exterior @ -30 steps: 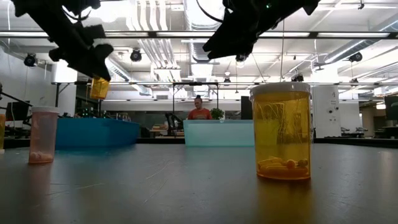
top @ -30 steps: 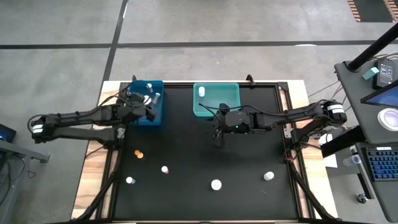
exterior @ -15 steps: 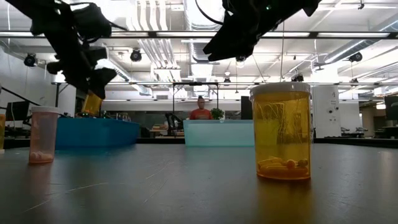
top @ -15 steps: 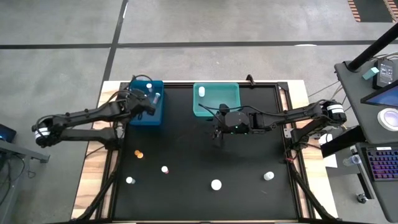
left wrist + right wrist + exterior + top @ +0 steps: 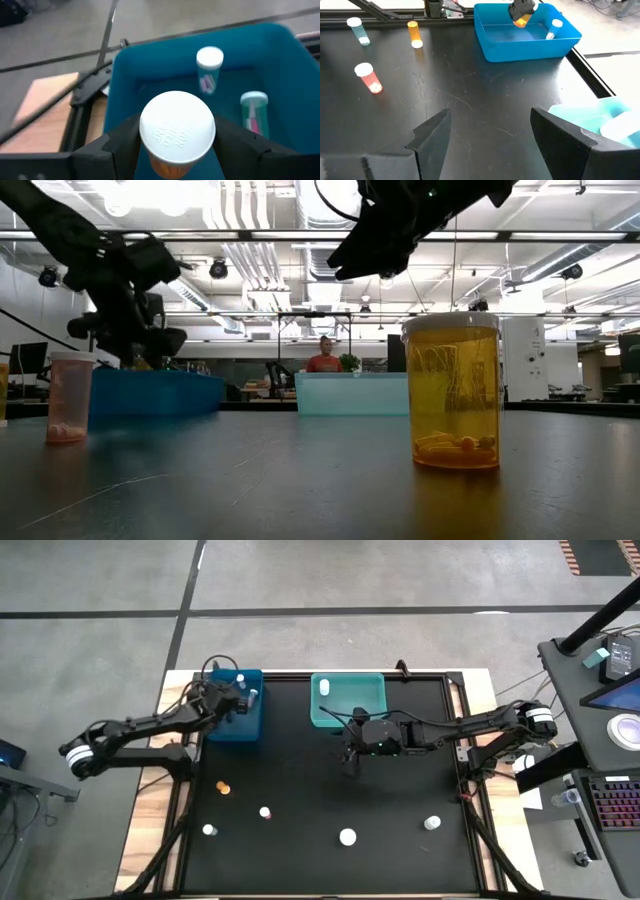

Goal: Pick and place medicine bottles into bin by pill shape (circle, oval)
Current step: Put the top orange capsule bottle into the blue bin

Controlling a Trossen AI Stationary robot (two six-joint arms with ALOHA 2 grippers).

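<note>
Two bottles (image 5: 209, 69) already sit in the blue bin (image 5: 240, 725) near the table's far-left corner, and the left gripper (image 5: 177, 150), fingers clamped on an amber bottle (image 5: 177, 135), hangs over it, so next it just needs to let go, while the right gripper (image 5: 490, 135) waits with fingers spread by the teal bin (image 5: 350, 700).

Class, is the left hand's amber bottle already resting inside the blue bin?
No. The left hand grips the amber bottle above the blue bin, where two bottles already lie.

No readable text anywhere.
Raised lettering is seen on the white cap (image 5: 177, 132) of the held bottle, too blurred to be read.
</note>
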